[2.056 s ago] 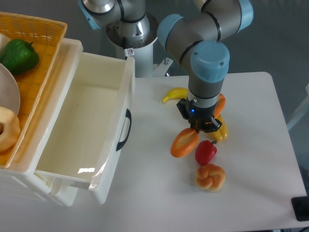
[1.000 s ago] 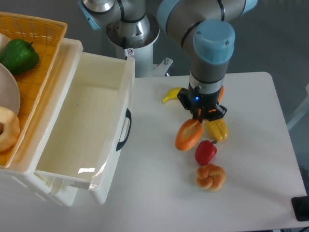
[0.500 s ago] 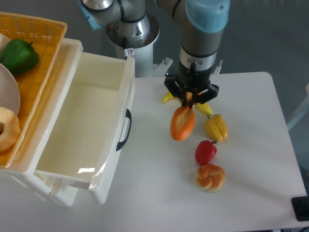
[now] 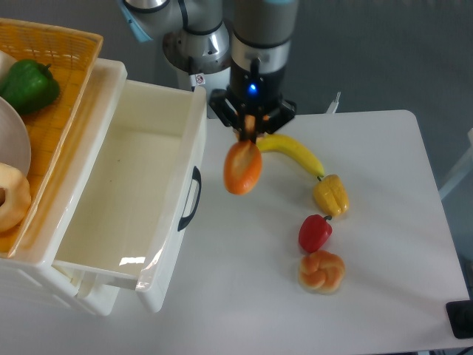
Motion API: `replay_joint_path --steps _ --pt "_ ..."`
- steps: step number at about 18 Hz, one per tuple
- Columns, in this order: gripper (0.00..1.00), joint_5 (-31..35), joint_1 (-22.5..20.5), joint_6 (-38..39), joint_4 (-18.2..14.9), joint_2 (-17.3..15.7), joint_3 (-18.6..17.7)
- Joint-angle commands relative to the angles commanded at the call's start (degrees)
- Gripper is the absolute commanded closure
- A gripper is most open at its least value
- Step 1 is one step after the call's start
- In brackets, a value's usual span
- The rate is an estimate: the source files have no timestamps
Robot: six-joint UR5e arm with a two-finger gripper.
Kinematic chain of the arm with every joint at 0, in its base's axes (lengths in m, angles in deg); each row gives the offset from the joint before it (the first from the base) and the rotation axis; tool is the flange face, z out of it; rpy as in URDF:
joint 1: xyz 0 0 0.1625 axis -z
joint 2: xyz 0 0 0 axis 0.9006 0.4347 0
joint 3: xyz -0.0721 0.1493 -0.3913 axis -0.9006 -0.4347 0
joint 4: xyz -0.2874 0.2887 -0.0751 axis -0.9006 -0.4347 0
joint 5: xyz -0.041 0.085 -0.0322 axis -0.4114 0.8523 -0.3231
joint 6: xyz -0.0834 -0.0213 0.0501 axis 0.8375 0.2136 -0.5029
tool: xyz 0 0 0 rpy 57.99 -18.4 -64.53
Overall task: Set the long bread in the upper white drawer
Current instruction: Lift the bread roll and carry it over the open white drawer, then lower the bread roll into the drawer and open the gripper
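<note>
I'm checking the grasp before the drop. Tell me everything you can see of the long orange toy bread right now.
The long orange toy bread looks like smooth plastic, orange with a paler tan stripe down its face and a rounded near end. It hangs nearly level, clear of the white table, its middle pinched in the two-finger gripper. It is right of the open white plastic drawer, not yet over it, and nothing else touches it.

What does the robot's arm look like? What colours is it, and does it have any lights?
The arm is made of thick, round, silver-grey tubes. A joint at the top left has a light blue cap. Its base is pale with a small sticker. At the end sits a black gripper with two fingers, and a small blue light glows on it.
</note>
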Motion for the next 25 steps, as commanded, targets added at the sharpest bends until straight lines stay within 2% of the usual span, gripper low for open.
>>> replay_joint_path --steps 4,8,11,13,21,25 --pt "1.0 -1.68 0.44 1.69 0.0 -3.51 -0.61" --pt "1.0 -6.51 0.44 6.33 0.35 -4.83 0.0" --pt "1.0 -7.4 0.79 7.22 0.44 -5.98 -0.08" --pt "1.0 -7.66 1.23 7.14 0.53 -5.8 -0.17" --pt "1.0 -8.1 6.85 7.22 9.22 -2.91 -0.88" --pt "1.0 -8.01 8.96 7.22 10.19 -1.67 -1.05"
